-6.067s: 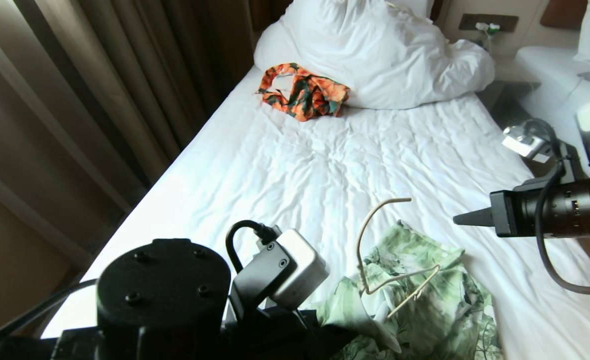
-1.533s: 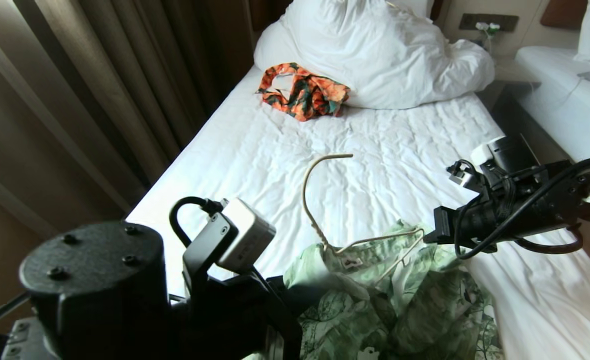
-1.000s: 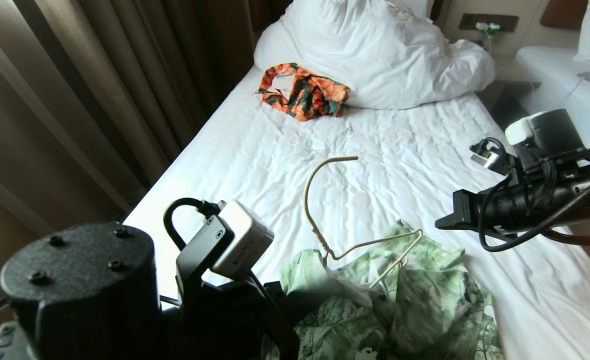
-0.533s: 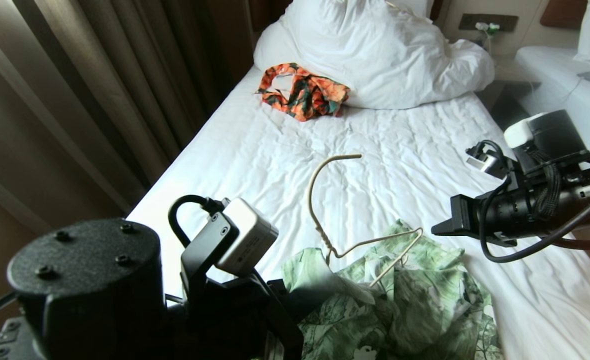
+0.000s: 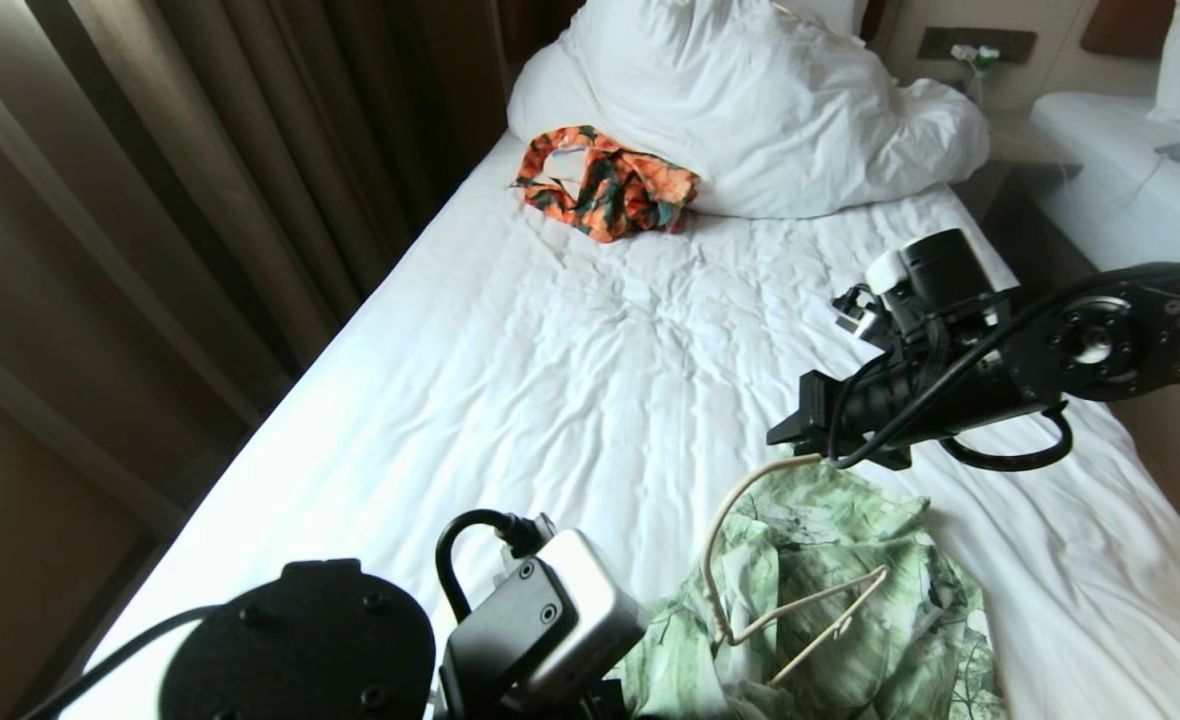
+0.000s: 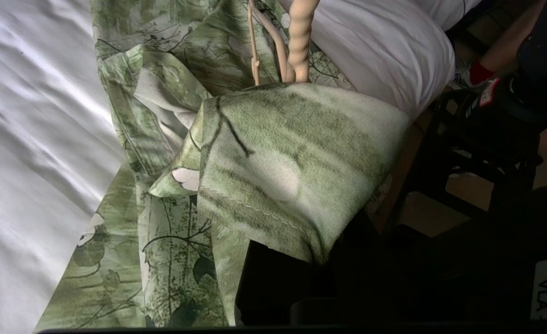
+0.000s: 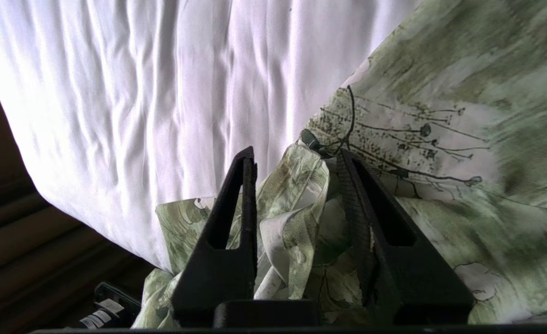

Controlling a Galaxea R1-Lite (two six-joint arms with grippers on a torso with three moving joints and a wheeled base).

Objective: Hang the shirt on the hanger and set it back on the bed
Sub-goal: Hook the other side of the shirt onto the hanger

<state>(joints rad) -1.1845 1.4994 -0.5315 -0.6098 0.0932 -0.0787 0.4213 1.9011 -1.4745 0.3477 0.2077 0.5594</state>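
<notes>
Shirt on bed, hanger atop

left claw hidden under shirt, probably clamped

Dark brown curtains hang along the left. A second white bed stands at the far right, a dark nightstand just beside it.

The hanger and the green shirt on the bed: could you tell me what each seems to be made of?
The hanger looks like thin wire with a matte cream coating: slim rods, a twisted neck and a bent hook. The shirt seems a light woven fabric, matte, with printed leaves: it crumples into soft folds, and the left wrist view shows a visible weave and a stitched hem.
</notes>
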